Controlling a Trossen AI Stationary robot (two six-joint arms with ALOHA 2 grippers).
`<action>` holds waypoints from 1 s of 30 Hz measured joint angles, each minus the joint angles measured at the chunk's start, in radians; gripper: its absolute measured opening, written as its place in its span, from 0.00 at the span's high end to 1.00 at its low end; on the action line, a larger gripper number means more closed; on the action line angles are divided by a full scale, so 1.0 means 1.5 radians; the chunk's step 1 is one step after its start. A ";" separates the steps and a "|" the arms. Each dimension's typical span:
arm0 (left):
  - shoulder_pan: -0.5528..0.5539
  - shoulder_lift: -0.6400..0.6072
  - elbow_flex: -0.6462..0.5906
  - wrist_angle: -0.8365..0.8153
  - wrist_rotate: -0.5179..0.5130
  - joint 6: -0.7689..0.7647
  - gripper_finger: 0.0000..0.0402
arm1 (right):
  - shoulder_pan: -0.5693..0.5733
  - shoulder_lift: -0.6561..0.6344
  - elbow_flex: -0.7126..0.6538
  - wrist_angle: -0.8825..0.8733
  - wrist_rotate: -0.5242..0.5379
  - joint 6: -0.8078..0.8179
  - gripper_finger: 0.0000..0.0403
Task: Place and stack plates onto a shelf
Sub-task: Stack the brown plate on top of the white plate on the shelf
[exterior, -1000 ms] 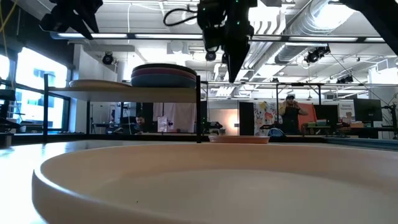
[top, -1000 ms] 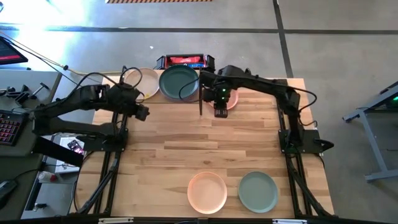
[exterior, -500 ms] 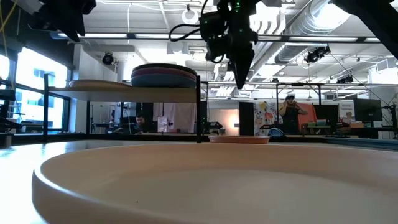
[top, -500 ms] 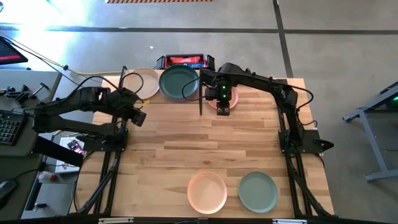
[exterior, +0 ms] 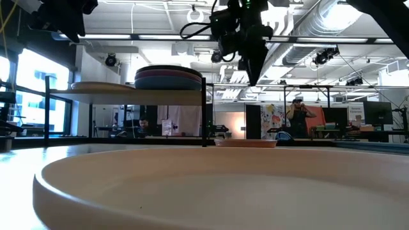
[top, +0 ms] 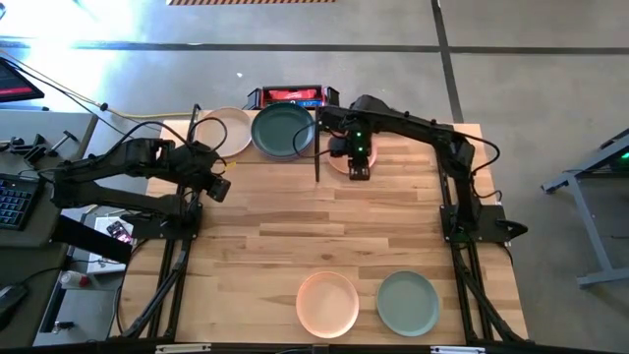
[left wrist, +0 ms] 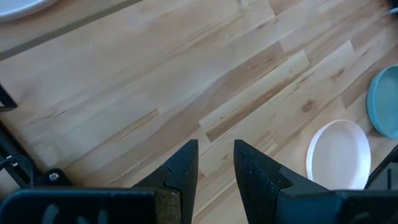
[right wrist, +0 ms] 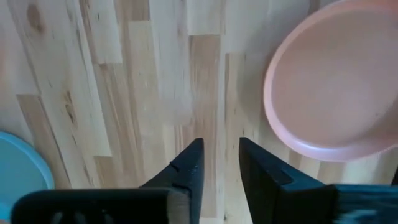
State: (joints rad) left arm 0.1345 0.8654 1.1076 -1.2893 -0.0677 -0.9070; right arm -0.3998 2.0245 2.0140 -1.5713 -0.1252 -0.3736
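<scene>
The slatted light-wood bench (top: 295, 236) carries a low shelf (exterior: 137, 93), a flat pale-wood board on a thin black metal frame, standing along the bench's far edge. On the shelf, seen from above, a round shallow beige plate (top: 228, 131) lies beside a dark teal plate (top: 280, 131); from table height the teal one tops a small stack of plates (exterior: 168, 78) with purple and pink edges showing beneath it. Just beyond the shelf's right post, a pale pink round plate (top: 342, 161) rests on the bench, mostly covered from above by the right arm. The right pincer (top: 359, 171) hangs over this plate's near edge, and its wrist view shows its two dark fingers (right wrist: 188, 168) slightly spread with only bare wood between them, the pink plate (right wrist: 333, 78) lying off to one side and untouched. The left pincer (top: 220, 186) hovers above bare bench wood near the shelf's left end, its fingers (left wrist: 180, 171) a narrow gap apart and gripping nothing. At the bench's near edge a peach round plate (top: 327, 301) and a sage green round plate (top: 407, 301) lie side by side, just apart. Behind the shelf sits a red and black box (top: 292, 96).
</scene>
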 joint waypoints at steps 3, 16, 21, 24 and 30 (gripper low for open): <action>0.000 0.000 0.000 0.000 -0.009 0.000 0.77 | -0.006 -0.016 0.000 0.000 -0.005 0.002 0.84; 0.001 0.000 0.000 0.001 -0.034 -0.006 0.77 | -0.038 -0.084 0.000 0.000 -0.057 0.034 0.86; 0.001 0.000 0.000 0.001 -0.048 -0.012 0.77 | -0.049 -0.140 -0.035 0.006 -0.058 0.034 0.82; 0.001 0.000 0.000 0.001 -0.065 -0.023 0.77 | -0.060 -0.199 -0.137 0.020 -0.059 0.039 0.80; 0.001 0.000 0.000 0.002 -0.080 -0.035 0.77 | -0.067 -0.334 -0.347 0.196 -0.086 0.046 0.79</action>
State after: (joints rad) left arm 0.1360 0.8654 1.1076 -1.2865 -0.1882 -0.9601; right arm -0.4999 1.5238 1.4929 -1.2771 -0.2546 -0.3052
